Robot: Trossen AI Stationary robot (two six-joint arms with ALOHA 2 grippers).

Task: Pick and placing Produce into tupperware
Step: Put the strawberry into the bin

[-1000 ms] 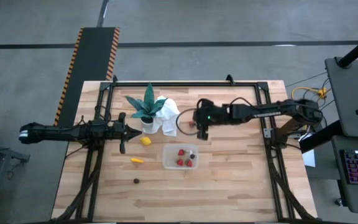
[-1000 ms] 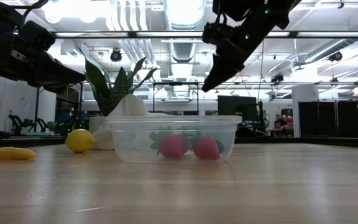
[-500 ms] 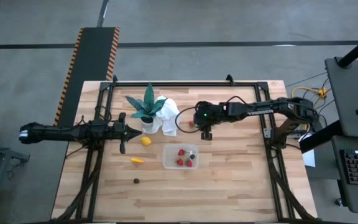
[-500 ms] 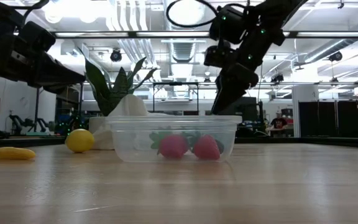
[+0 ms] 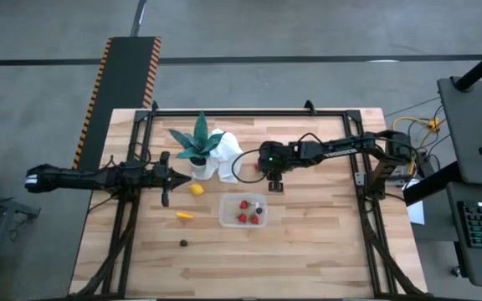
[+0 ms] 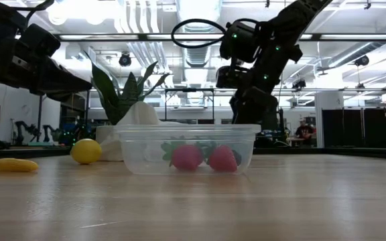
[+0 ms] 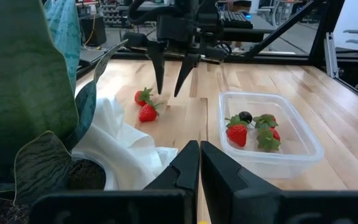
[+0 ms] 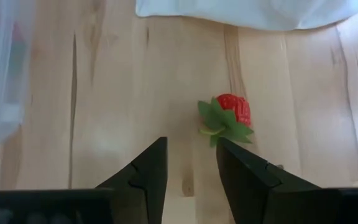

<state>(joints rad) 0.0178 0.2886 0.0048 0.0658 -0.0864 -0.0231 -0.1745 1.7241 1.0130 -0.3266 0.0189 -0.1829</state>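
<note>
Jaws parted, right gripper [image 7: 170, 93] seemingly above bare table [image 7: 185, 118], beside strawberries [image 7: 146, 112].

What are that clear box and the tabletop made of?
The tupperware looks like thin clear plastic, slightly glossy: strawberries show through its wall. The table seems to be light wood planks, matte, with visible grain and seams.

We identify an industrial robotics lab: exposed ceiling ducts [image 6: 196, 13], hazard-striped floor ramp [image 5: 126, 79], framed wooden desk [image 5: 308, 251], equipment racks behind.
</note>
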